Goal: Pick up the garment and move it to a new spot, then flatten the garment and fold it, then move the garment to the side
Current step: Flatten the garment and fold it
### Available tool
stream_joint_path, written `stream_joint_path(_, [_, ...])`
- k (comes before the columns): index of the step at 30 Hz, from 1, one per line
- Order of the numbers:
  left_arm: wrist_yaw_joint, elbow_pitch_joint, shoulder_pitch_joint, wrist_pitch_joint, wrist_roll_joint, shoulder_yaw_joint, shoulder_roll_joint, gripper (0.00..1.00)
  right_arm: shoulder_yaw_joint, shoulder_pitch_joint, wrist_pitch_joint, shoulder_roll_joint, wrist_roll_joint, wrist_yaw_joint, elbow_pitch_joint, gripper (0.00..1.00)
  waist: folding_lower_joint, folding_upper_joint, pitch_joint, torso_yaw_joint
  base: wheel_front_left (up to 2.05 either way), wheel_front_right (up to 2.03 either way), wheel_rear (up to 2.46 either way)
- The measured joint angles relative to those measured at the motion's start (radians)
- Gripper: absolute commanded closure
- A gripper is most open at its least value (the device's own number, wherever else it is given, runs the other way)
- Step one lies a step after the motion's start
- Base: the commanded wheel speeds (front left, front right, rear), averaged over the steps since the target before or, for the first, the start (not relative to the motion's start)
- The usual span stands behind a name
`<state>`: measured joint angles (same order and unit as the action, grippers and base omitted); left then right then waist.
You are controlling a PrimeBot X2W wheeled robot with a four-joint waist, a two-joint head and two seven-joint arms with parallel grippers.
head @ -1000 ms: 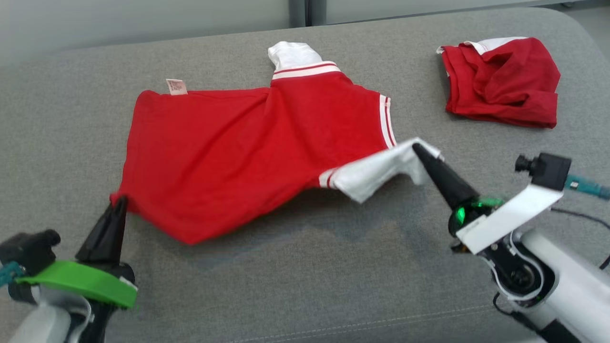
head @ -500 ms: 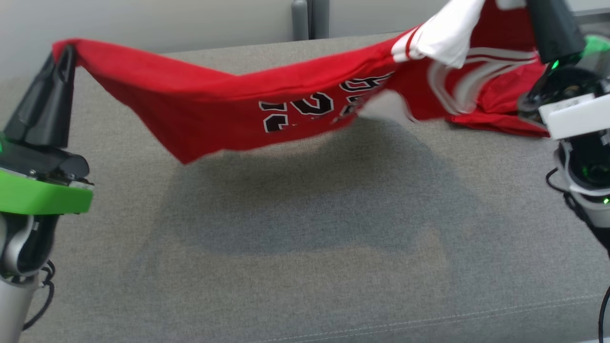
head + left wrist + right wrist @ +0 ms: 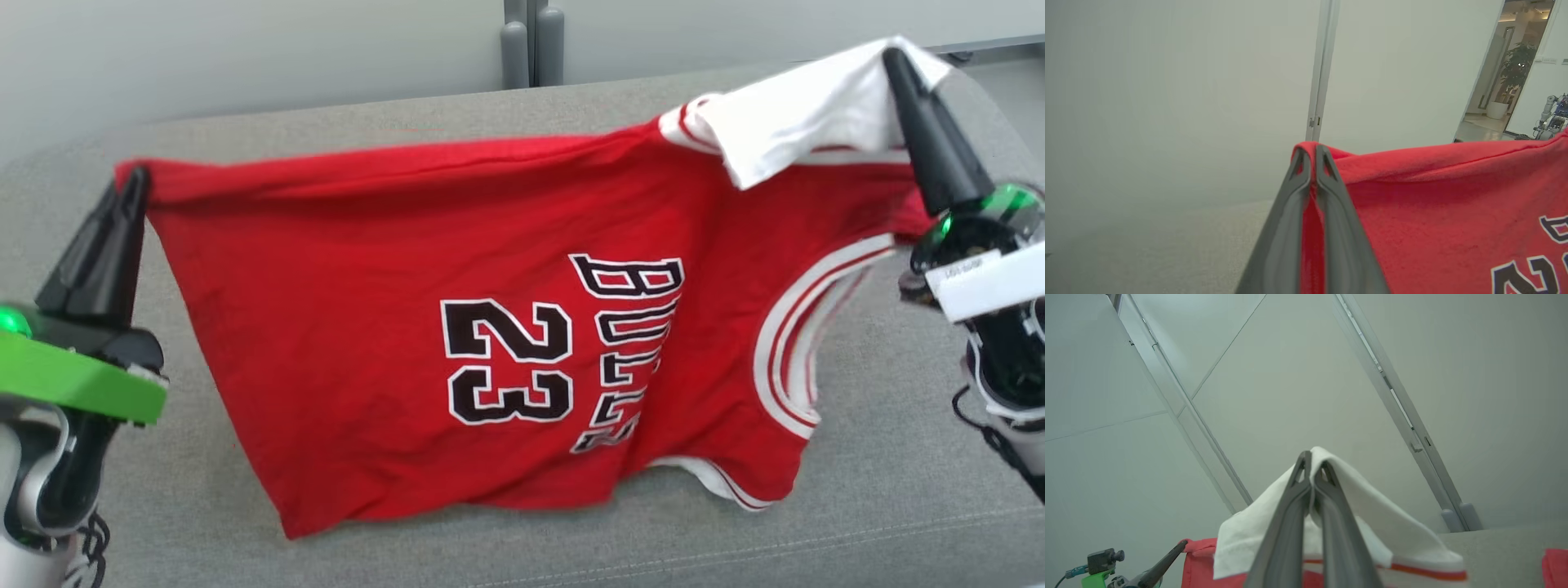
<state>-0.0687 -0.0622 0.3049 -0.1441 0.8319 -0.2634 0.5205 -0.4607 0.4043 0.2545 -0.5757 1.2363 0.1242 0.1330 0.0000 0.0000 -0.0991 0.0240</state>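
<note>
Left claw (image 3: pixel 137 180) is clamped on the red corner of the garment (image 3: pixel 367 343), upper left of the head frame. Right claw (image 3: pixel 894 61) is clamped on the white flap (image 3: pixel 800 114) of it, upper right. The garment hangs spread between the two, top edge running across the frame and rising a bit toward the right. Front faces me, "23" and the lettering turned sideways, neck opening at the right. Bottom edge is down by the grey upholstered surface (image 3: pixel 522 555); contact, can't tell.

Left wrist view: left claw (image 3: pixel 1312 154) has its fingers together with red cloth pinched in the slot, and the garment (image 3: pixel 1433 196) fans out to the frame's right.

Right wrist view: right claw (image 3: pixel 1312 462) has its fingers together, with the white flap (image 3: pixel 1372 526) draped over the tips.
</note>
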Motion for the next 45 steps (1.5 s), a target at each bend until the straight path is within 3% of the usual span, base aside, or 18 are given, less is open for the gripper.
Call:
stream_joint_path(9, [0.007,0.053,-0.040,0.121,0.046,-0.030,0.038,1.00,-0.072,-0.057,-0.045,0.002,0.052,0.000,-0.022,1.00,0.0000,0.0000,-0.060,0.018,0.00,0.00,0.00])
stream_joint_path(15, [-0.016,0.117,0.088,0.207,0.048,-0.073,0.061,1.00,-0.082,0.042,-0.091,0.024,0.059,0.000,-0.094,1.00,0.0000,0.0000,-0.118,0.027,0.00,0.00,0.00])
stream_joint_path(18, [-0.029,0.163,0.213,0.267,-0.042,-0.117,0.130,1.00,-0.084,0.179,-0.133,0.070,0.069,-0.001,-0.163,1.00,0.0000,0.0000,-0.156,0.033,0.00,0.00,0.00])
stream_joint_path(20, [-0.029,0.192,0.305,0.290,-0.043,-0.111,0.137,1.00,-0.087,0.283,-0.159,0.104,0.066,-0.008,-0.208,1.00,0.0000,0.0000,-0.182,0.037,0.00,0.00,0.00])
stream_joint_path(28, [-0.028,0.202,0.769,0.265,-0.003,0.047,0.088,1.00,0.052,0.777,-0.122,0.207,0.024,-0.064,-0.266,1.00,0.0001,0.0000,-0.291,0.055,0.00,0.00,0.00])
stream_joint_path(32, [-0.030,0.230,0.875,0.215,0.009,0.050,0.033,1.00,0.070,0.924,-0.064,0.205,-0.041,-0.034,-0.277,1.00,0.0001,0.0000,-0.342,0.054,0.00,0.00,0.00])
stream_joint_path(38, [-0.045,0.370,0.762,0.183,0.019,-0.032,-0.033,1.00,-0.048,0.842,-0.062,0.228,-0.078,-0.010,-0.387,1.00,0.0004,0.0000,-0.354,0.029,0.00,0.00,0.00])
stream_joint_path(45, [-0.049,0.468,0.499,0.135,0.051,-0.096,-0.072,1.00,-0.145,0.509,-0.065,0.240,-0.039,-0.008,-0.462,1.00,0.0003,0.0000,-0.304,0.006,0.00,0.00,0.00])
